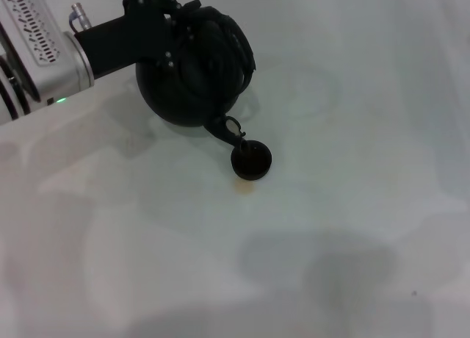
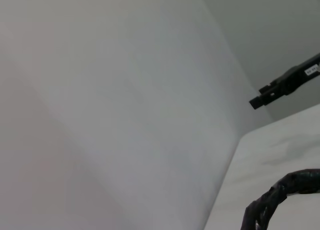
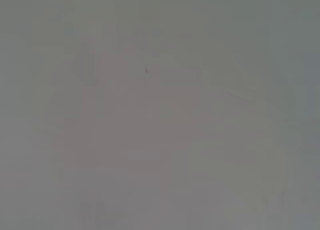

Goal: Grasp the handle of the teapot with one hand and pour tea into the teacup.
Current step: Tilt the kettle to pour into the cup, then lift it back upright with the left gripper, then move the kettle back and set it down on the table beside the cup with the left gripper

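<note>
In the head view the large round black teapot (image 1: 187, 84) is tilted, and its short spout (image 1: 228, 129) points down at the rim of the tiny black teacup (image 1: 251, 161). My left gripper (image 1: 182, 23) comes in from the left and is shut on the arched handle (image 1: 236, 48) at the teapot's top. The teapot is held near the back edge of the white table (image 1: 352, 206). In the left wrist view a rough dark piece of the handle (image 2: 282, 192) shows at the edge. My right gripper is out of view; its wrist view shows only a blank grey surface.
My silver left forearm (image 1: 37, 51) fills the far left corner. A small yellowish spot (image 1: 244, 186) lies on the table just in front of the teacup. A black bar (image 2: 285, 85) sticks into the left wrist view beyond the table edge.
</note>
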Robot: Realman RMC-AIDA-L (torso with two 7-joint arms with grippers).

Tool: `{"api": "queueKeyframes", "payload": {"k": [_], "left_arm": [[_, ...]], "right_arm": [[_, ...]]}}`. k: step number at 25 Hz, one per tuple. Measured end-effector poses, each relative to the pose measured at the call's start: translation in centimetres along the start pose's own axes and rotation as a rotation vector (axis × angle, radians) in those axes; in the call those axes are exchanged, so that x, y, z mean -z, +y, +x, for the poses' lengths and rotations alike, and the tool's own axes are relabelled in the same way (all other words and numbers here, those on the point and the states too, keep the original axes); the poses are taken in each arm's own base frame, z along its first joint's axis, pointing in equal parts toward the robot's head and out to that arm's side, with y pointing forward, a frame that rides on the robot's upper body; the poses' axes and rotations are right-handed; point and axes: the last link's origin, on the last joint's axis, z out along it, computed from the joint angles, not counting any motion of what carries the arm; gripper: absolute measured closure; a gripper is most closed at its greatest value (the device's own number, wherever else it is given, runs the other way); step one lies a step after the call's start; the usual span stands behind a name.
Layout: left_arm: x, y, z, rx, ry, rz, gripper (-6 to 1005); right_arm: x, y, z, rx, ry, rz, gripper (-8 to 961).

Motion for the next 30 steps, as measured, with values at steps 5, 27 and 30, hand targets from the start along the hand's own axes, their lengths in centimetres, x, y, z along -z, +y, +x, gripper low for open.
{"api": "queueKeyframes", "payload": {"k": [5,27,30], "left_arm": [[0.5,0.2,-0.2,0.022,0.002,0.023,885],[5.5,2.7,-1.4,0.402,0.144,0.563,873],[6.4,3.8,-1.8,0.475,0.15,0.656,870]], "right_arm": [[0.0,0.0,0.1,0.001,0.003,0.0,109],[-0.3,-0.2,0.0,0.008,0.017,0.01,108],[-0.6,-0.3,-0.3,0.015,0.016,0.014,108]]}}
